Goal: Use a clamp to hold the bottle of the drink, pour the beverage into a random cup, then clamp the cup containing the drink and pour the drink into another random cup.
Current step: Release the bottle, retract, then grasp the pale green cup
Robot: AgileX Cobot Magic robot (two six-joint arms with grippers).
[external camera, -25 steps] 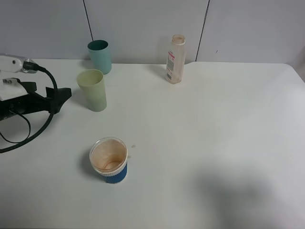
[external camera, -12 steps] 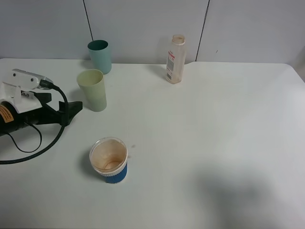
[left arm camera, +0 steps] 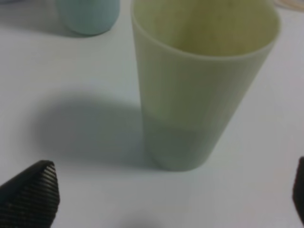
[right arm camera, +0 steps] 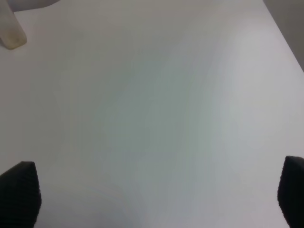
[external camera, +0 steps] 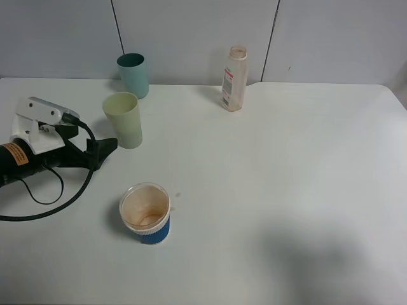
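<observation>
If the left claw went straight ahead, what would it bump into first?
Probably the pale yellow-green cup, which stands straight ahead of the open left gripper. The teal cup sits farther back and off to one side.

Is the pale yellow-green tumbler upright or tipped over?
Upright: the pale yellow-green tumbler stands on its base on the table, open rim up.

Three cups stand on one white table (external camera: 305,165): one teal tumbler (external camera: 133,75); one pale yellow-green tumbler (external camera: 123,120); one short cup (external camera: 145,214) with a blue ribbed sleeve; beside these, one clear bottle (external camera: 234,79) with a printed label; one robot arm (external camera: 38,152) shows in the high view.
</observation>
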